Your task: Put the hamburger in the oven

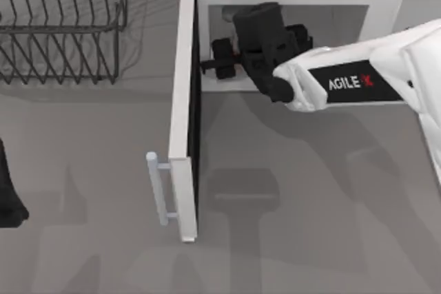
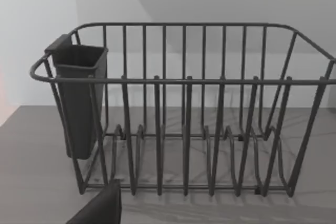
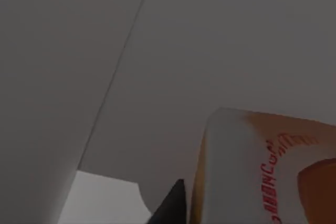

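The white oven (image 1: 296, 1) stands at the back of the table with its side-hinged door (image 1: 185, 101) swung wide open toward the front, silvery handle (image 1: 160, 187) at its free end. My right gripper (image 1: 219, 60) reaches inside the cavity from the right. In the right wrist view the orange-and-white hamburger (image 3: 252, 171) with red lettering sits right against a dark fingertip (image 3: 170, 205), between the gripper's wide-apart fingers, with the oven's grey inner walls (image 3: 210, 51) behind it. From above, the gripper hides the hamburger. My left gripper (image 1: 10, 197) is parked at the table's left edge.
A black wire rack (image 1: 62, 25) stands at the back left; the left wrist view faces this rack (image 2: 184, 114) and the dark cup (image 2: 79, 98) hung on its end. The open door splits the table between the rack side and the oven side.
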Controlling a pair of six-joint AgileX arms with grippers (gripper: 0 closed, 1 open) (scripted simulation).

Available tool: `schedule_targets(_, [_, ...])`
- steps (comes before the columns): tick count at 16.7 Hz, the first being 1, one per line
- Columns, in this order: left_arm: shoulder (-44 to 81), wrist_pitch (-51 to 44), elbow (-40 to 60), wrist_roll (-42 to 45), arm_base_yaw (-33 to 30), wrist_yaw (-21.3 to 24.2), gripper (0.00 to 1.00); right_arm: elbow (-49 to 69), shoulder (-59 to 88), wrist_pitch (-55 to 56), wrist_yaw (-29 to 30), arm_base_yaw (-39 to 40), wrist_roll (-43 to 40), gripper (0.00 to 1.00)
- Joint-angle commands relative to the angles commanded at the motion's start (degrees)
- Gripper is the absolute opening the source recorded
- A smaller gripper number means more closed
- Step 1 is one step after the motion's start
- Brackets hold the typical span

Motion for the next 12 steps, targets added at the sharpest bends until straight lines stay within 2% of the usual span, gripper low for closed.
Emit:
schedule_targets(6, [0.0,0.0,0.0,0.0,0.0,0.0,1.00,-1.7,-3.9,2.9,2.7,3.0,0.3,1.00])
schedule_targets(12, [0.0,0.0,0.0,0.0,0.0,0.0,1.00,-13.4,-10.3,4.9,7.1,8.5,1.0,1.00])
